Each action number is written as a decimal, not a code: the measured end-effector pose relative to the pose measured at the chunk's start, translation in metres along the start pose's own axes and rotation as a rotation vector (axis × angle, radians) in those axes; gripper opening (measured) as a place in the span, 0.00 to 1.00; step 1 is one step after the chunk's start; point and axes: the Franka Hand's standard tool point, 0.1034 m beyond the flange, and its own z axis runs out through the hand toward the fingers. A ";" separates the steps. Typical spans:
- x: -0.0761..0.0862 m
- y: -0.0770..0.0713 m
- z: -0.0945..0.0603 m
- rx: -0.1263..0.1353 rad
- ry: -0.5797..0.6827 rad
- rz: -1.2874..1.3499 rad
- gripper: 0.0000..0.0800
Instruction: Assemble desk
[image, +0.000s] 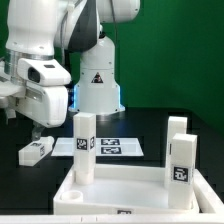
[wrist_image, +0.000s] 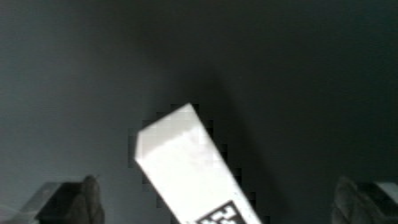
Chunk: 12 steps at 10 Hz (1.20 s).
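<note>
The white desk tabletop (image: 120, 190) lies rim-up at the front of the black table. Three white tagged legs stand upright in its corners: one at the exterior view's left (image: 85, 150) and two at the exterior view's right (image: 182, 160) (image: 177, 128). Another loose leg (image: 35, 152) (wrist_image: 185, 165) lies flat on the table to the exterior view's left of the tabletop. My gripper (image: 40, 133) (wrist_image: 217, 202) hangs just above this leg, open. In the wrist view its dark fingers (wrist_image: 71, 200) stand wide on either side of the leg, with a gap on each side.
The marker board (image: 112, 147) lies flat on the table behind the tabletop. The robot's white base (image: 95, 85) stands at the back, in front of a green wall.
</note>
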 end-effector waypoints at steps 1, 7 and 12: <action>0.001 0.000 0.001 0.001 0.003 0.063 0.81; -0.008 0.040 -0.012 -0.025 -0.017 0.793 0.81; 0.002 0.059 -0.015 -0.041 0.027 1.308 0.81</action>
